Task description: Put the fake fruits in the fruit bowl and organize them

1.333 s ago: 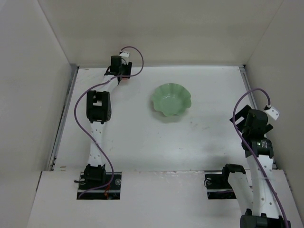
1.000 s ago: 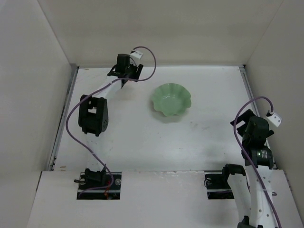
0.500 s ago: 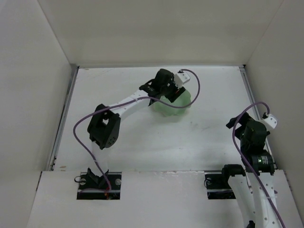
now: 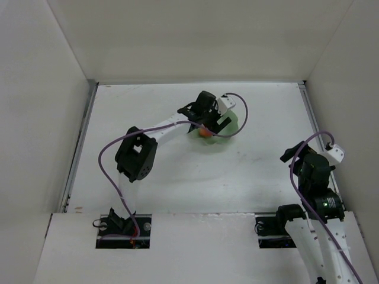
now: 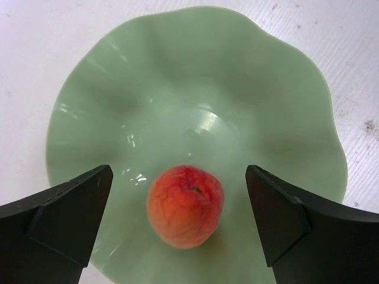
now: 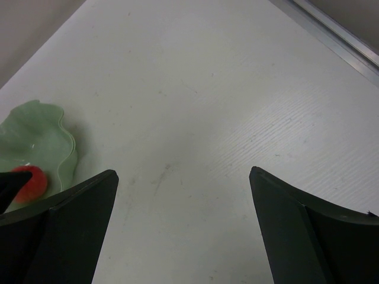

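Observation:
An orange-red fake fruit [image 5: 186, 205] lies inside the pale green, wavy-rimmed fruit bowl [image 5: 118, 89], near its front. My left gripper [image 5: 179, 189] hangs open right over it, a finger on either side and clear of the fruit. From above, the left gripper [image 4: 204, 121] covers the left part of the bowl [image 4: 233, 124], and the fruit [image 4: 205, 132] shows just below it. My right gripper [image 6: 183, 174] is open over bare table at the right, nothing between its fingers; the bowl [image 6: 41, 142] and fruit [image 6: 32, 182] sit at that view's left edge.
White walls close in the table on three sides. A metal rail [image 4: 79, 148] runs along the left edge and another [image 6: 331, 29] along the right. Purple cables loop off both arms.
My left arm swung from the far left corner over to the bowl, and its gripper opened; the fruit now lies in the bowl. The right arm drew back a little toward the near edge.

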`<state>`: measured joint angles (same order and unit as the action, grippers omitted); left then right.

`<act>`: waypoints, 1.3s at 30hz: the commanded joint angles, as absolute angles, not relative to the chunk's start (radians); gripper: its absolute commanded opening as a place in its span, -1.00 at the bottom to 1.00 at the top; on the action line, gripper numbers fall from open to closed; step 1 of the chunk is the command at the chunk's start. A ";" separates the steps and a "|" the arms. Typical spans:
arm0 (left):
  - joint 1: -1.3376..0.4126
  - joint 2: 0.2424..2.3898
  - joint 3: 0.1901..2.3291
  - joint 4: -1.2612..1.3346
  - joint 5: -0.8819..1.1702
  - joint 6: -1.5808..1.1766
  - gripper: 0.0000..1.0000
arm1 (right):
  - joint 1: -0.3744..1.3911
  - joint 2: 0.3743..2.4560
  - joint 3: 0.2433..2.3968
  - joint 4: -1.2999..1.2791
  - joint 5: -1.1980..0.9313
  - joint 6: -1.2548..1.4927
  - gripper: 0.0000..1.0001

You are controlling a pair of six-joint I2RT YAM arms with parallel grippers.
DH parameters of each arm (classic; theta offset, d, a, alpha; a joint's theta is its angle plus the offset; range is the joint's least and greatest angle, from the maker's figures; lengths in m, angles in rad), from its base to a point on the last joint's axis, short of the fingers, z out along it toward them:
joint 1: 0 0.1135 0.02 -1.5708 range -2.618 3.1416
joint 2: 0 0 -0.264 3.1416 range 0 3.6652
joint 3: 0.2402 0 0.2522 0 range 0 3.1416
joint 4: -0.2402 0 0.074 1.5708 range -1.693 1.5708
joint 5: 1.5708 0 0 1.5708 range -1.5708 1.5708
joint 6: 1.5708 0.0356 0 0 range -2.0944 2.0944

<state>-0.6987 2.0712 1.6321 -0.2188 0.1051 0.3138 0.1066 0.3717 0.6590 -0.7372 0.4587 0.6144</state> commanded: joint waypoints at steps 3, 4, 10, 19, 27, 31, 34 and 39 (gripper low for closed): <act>-0.670 1.855 1.623 -0.202 0.035 0.304 1.00 | 0.117 0.367 0.672 -0.742 0.499 0.629 1.00; -0.660 1.814 1.606 -0.216 0.016 0.305 1.00 | 0.117 0.370 0.672 -0.742 0.499 0.629 1.00; -0.468 1.525 1.392 -0.363 0.021 0.229 1.00 | 0.113 0.387 0.667 -0.735 0.494 0.626 1.00; 0.115 1.172 0.976 -0.431 0.080 0.034 1.00 | 0.114 0.396 0.663 -0.726 0.489 0.621 1.00; 0.325 1.068 0.786 -0.420 0.014 0.055 1.00 | 0.127 0.403 0.663 -0.726 0.486 0.621 1.00; 0.318 1.065 0.747 -0.396 -0.005 0.023 1.00 | 0.128 0.397 0.663 -0.726 0.486 0.621 1.00; 0.318 1.072 0.753 -0.391 -0.006 0.012 1.00 | 0.128 0.390 0.663 -0.726 0.486 0.621 1.00; 0.318 1.078 0.781 -0.384 -0.006 0.011 1.00 | 0.128 0.382 0.661 -0.726 0.488 0.623 1.00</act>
<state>0.3199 1.0901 0.7521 -0.4301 0.0032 0.0315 0.1192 0.3977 0.6586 -0.7414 0.4725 0.6212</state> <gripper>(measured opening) 0.997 0.999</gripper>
